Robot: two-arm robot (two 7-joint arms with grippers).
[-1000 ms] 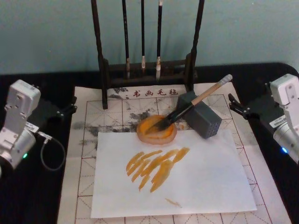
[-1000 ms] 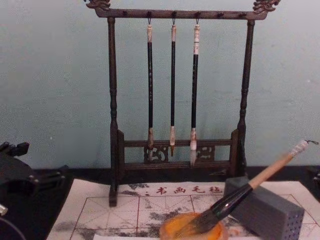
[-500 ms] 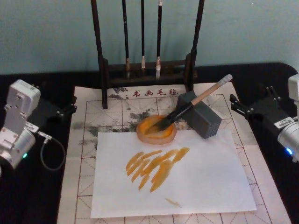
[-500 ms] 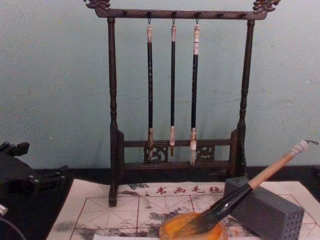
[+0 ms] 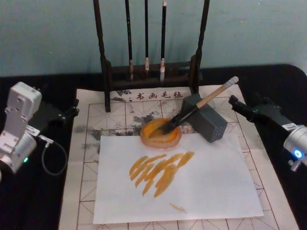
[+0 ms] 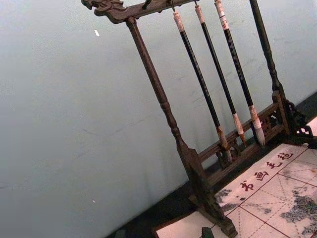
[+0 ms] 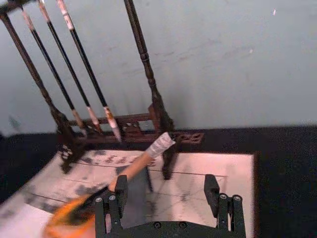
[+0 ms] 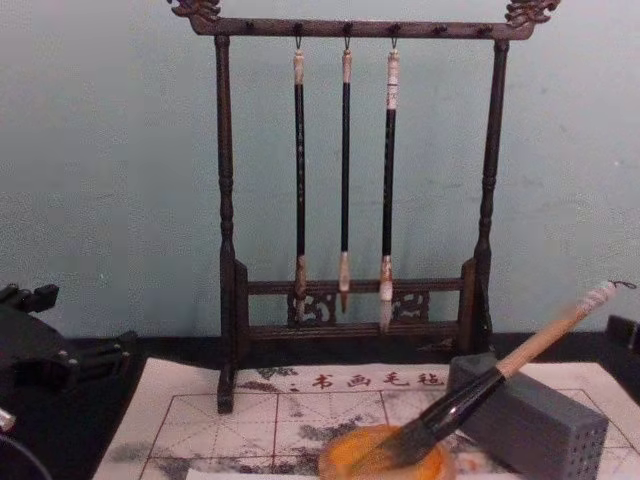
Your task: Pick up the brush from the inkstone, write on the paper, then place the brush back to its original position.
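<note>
We see the large pale-handled calligraphy brush [image 5: 201,104] lying with dark bristles in the round orange inkstone [image 5: 153,139], handle propped on a grey block [image 5: 213,127]. Near it, the right gripper [image 7: 166,192] hovers, jaws spread wide, holding nothing. The left gripper [image 5: 72,111] sits parked left; its jaws are open.

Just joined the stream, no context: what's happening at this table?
The brush lies with its bristles in the inkstone, its handle propped on a grey block. The right gripper is open close to the handle's end, not gripping it. The left gripper sits parked at the table's left side. Orange strokes already mark the white sheet.
</note>
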